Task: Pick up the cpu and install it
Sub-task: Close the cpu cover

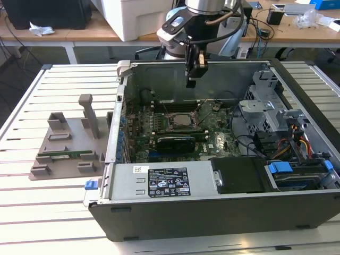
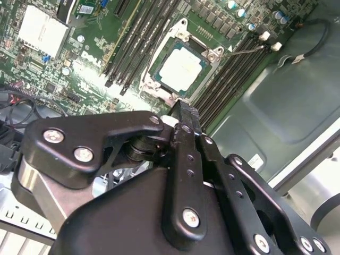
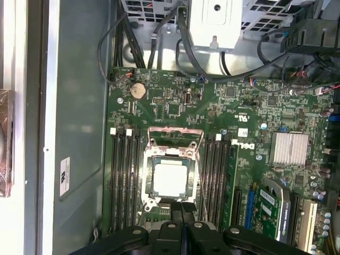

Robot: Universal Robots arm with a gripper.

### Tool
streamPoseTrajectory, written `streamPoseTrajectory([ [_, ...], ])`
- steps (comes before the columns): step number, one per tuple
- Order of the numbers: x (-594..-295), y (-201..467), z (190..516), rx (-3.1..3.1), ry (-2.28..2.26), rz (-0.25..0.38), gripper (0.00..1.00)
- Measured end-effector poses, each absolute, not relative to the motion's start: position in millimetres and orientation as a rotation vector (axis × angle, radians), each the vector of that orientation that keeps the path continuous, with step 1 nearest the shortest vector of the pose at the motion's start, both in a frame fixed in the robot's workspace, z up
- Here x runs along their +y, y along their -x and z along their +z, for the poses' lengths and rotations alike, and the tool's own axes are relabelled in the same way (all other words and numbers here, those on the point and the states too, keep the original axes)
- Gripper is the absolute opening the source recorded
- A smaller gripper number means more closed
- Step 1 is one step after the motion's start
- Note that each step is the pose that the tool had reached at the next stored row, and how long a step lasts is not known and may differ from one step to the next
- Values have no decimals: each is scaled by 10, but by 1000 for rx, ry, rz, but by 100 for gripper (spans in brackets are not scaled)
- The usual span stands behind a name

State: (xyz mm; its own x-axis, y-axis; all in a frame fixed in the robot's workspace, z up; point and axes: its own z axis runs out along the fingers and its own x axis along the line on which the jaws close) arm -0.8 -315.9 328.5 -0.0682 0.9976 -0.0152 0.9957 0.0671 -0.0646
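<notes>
On the exterior view's left, a gray holder (image 1: 66, 146) sits on the table (image 1: 32, 212) with a long green stick (image 1: 66, 155) in it. Next comes the open computer box (image 1: 212, 212). In the middle of its green board (image 1: 218, 142) lies the cpu (image 1: 178, 120), flat in its square seat. The first wrist view shows that the metal frame (image 3: 175, 139) made to clamp it is flipped up. The gripper (image 1: 192, 82) hangs up over the board. On the exterior view's right are cables (image 1: 297, 143) and a blue clip (image 1: 280, 168).

What could go wrong? I think the cpu is loose, because the frame is not down on it. A bump to the box or a poke from the arm could slide it crooked. Pushing on a crooked chip could bend the tiny pins that are likely under it. The gripper could also catch the thin wire lever (image 3: 200, 180) beside the seat.

The fingers (image 2: 183, 149) are pressed together and hold nothing. The cpu lies below them, apart, not touching.
</notes>
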Motion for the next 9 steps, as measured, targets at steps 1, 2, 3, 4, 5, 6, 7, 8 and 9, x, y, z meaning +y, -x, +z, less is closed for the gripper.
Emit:
streamPoseTrajectory([
  [1, -3159, 0, 3286, -2270, 2122, 90, 11],
  [2, -3158, -15, 3285, -2270, 2122, 90, 11],
  [3, -3158, -49, 3286, -2270, 2122, 90, 11],
  [4, -3155, -116, 3285, -2270, 2121, 90, 11],
  [5, -3145, -235, 3284, -2269, 2121, 92, 11],
  [6, -3139, -306, 3284, -2269, 2120, 93, 11],
  [7, -3135, -335, 3284, -2269, 2120, 93, 11],
  [8, -3132, -367, 3283, -2269, 2119, 93, 11],
  [9, -3125, -431, 3281, -2268, 2119, 94, 11],
])
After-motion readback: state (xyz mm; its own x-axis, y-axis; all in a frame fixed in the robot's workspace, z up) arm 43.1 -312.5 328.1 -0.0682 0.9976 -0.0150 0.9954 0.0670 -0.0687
